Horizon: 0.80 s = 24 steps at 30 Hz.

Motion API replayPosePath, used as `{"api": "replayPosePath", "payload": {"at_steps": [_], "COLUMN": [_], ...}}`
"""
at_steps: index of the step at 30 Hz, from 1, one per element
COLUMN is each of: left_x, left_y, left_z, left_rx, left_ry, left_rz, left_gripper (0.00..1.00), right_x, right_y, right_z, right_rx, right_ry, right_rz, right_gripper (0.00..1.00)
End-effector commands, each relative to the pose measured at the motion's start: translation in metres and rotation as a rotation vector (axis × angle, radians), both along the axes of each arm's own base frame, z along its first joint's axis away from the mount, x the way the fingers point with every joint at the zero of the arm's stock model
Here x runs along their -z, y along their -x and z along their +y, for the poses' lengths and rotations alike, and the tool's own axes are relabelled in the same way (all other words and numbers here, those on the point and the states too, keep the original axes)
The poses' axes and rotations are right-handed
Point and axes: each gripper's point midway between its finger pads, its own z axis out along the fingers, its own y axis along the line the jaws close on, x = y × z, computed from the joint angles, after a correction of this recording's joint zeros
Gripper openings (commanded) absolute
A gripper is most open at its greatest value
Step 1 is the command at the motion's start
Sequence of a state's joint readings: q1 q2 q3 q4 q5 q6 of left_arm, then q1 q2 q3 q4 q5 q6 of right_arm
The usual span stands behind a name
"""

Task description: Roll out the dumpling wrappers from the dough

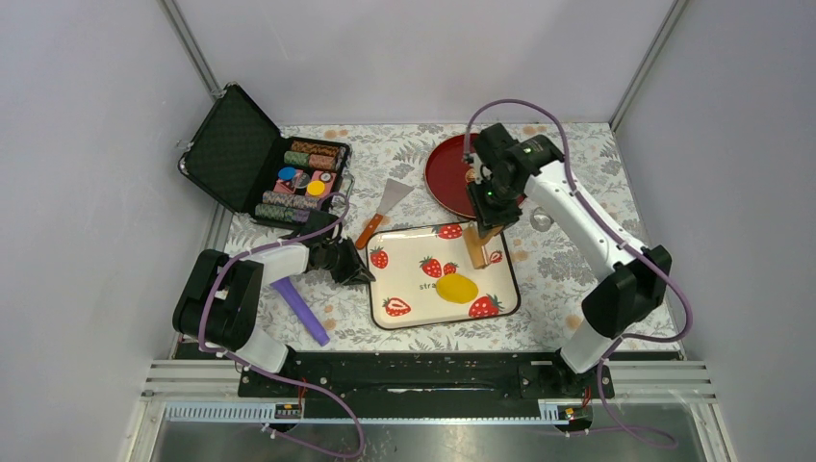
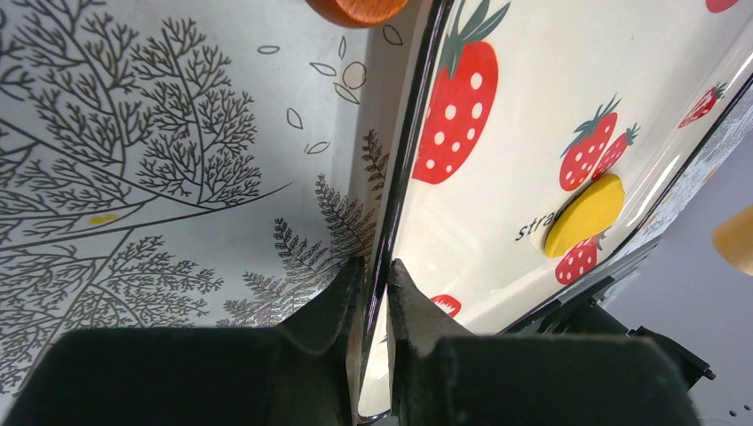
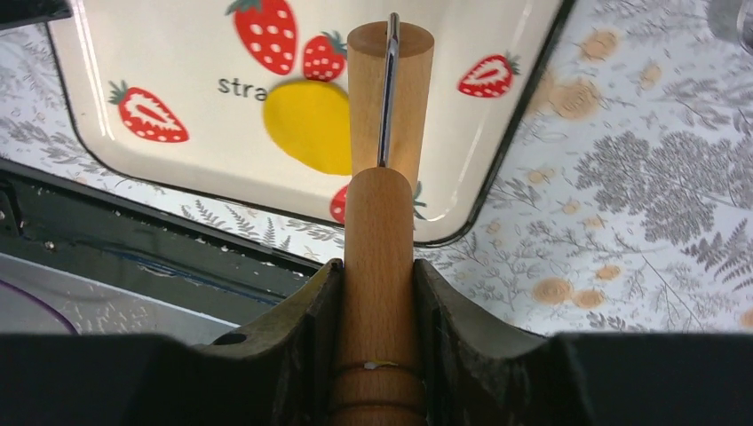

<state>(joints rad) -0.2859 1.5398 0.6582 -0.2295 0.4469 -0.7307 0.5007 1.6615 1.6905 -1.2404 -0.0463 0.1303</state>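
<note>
The dough is a flat bright-yellow oval lying on the strawberry-print tray. It also shows in the left wrist view as the dough and in the right wrist view as the dough. My left gripper is shut on the tray's left rim, with the gripper pinching the edge. My right gripper is shut on the handle of a wooden roller. Its roller head hangs over the tray, up and right of the dough. No separate dumpling wrappers are in view.
An open black case of poker chips stands at the back left. A red plate lies behind the tray, a metal scraper with an orange handle left of the plate. A purple stick lies left of the tray.
</note>
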Motion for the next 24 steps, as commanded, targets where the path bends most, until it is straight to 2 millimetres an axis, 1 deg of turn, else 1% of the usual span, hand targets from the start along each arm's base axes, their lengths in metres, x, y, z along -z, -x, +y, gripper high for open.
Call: {"api": "replayPosePath", "payload": {"at_steps": [1,4,7,10,12,20,24], "left_x": [0.045,0.045,0.045,0.045,0.045,0.045,0.045], "left_y": [0.025,0.025,0.025,0.026,0.026,0.025,0.025], "left_z": [0.046,0.046,0.046,0.046,0.046,0.046,0.046], "left_rx": [-0.066,-0.066,-0.067,-0.066,-0.065,-0.066,-0.066], "left_ry": [-0.23,-0.23,-0.231,-0.229,-0.229,-0.23,-0.231], "left_rz": [0.109,0.11,0.11,0.111,0.113,0.109,0.112], "left_gripper": [0.0,0.0,0.0,0.0,0.0,0.0,0.0], "right_x": [0.006,0.019,0.036,0.05,0.058,0.088,0.105], "right_y": [0.008,0.014,0.021,0.027,0.029,0.043,0.053], "right_z": [0.034,0.05,0.061,0.067,0.066,0.054,0.048], "right_rx": [-0.067,-0.078,-0.086,-0.088,-0.085,-0.076,-0.083], "right_ry": [-0.037,-0.049,-0.057,-0.06,-0.049,0.008,0.042], "right_rz": [0.041,0.074,0.109,0.135,0.146,0.213,0.273], "right_gripper": [0.0,0.0,0.0,0.0,0.0,0.0,0.0]}}
